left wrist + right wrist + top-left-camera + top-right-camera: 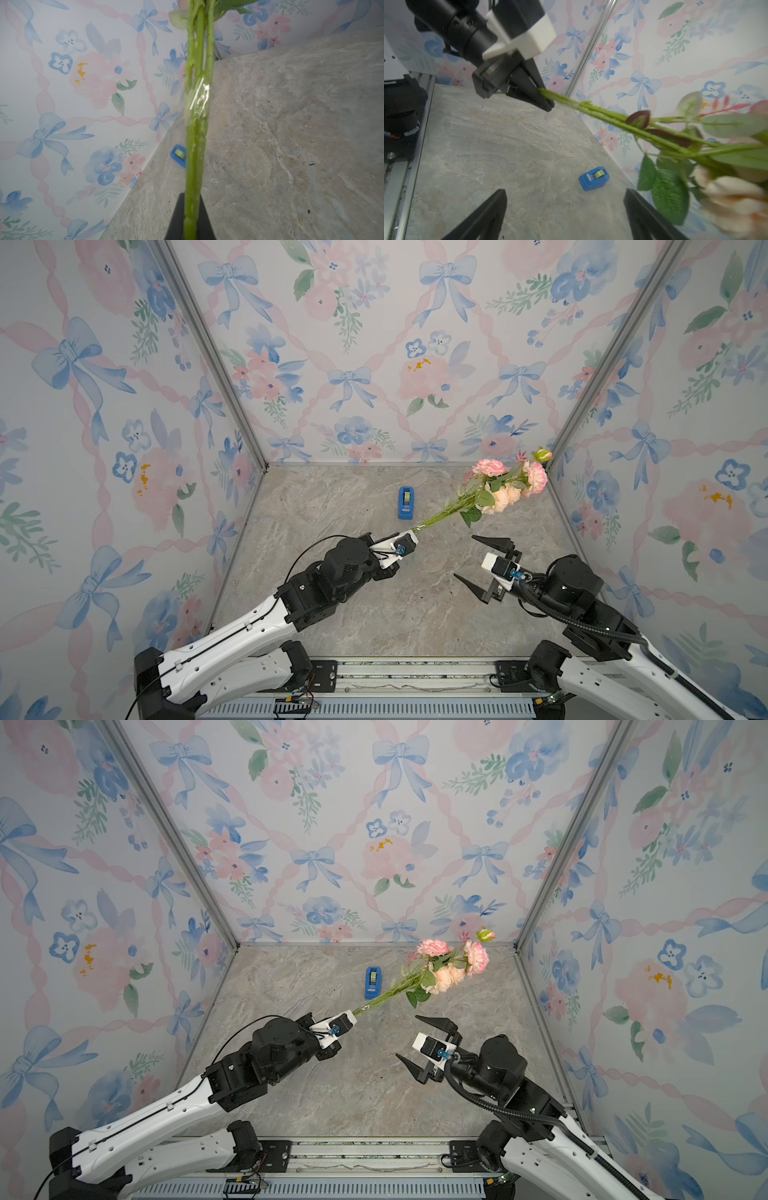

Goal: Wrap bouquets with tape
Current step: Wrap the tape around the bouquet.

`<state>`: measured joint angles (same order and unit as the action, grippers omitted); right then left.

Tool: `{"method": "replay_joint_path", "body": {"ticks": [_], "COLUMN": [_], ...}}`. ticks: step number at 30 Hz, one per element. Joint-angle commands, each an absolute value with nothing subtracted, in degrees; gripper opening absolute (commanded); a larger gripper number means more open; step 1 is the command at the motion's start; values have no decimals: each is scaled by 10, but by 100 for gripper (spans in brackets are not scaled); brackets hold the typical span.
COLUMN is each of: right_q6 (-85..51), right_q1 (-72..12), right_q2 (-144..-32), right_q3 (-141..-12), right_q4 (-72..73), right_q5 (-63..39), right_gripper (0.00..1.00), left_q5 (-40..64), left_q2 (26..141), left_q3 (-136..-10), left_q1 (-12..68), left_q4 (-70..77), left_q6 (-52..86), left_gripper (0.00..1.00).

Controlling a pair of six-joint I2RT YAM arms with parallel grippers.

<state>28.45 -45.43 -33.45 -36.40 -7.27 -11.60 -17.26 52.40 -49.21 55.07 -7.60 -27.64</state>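
Our right gripper [464, 556] gapes empty, across the bouquet [494, 489] from the tape dispenser [406, 502], while our left gripper [547, 104] clamps the stems [197, 145] just short of that dispenser, their long axis slanting rightward past it.

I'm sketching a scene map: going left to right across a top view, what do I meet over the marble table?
Left gripper, shut on the thin green stems → bright blue plastic tape dispenser → pink and peach blooms of the bunch. The open right gripper overlaps the blooms' span, so it is left out.
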Motion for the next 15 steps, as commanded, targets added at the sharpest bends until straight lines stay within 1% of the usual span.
{"method": "replay_joint_path", "body": {"ticks": [1, 3, 7, 8, 13, 15], "right_q6": [306, 303, 213, 199, 189, 187], "right_q1": [-459, -455, -417, -413, -417, -418], "right_q2": [-383, -430, -539, -562, -630, -645], "right_q3": [-327, -317, -308, -311, -335, -339], "right_q4": [74, 149, 360, 394, 448, 458], "right_q5": [-145, -147, -161, -164, -177, -186], "right_gripper": [93, 93, 93, 92, 89, 85], "left_q5": [-163, -163, -163, -165, -169, -170], "left_q2": [510, 508, 503, 504, 500, 499], "left_q3": [-513, -515, -514, -515, -516, -517], "left_q1": [553, 553, 553, 552, 553, 554], "left_q4": [-63, -64, -63, -64, -64, -64], "left_q6": [-251, -248, -244, -243, -241, -242], "left_gripper": [0, 0, 0, 0, 0, 0]}}
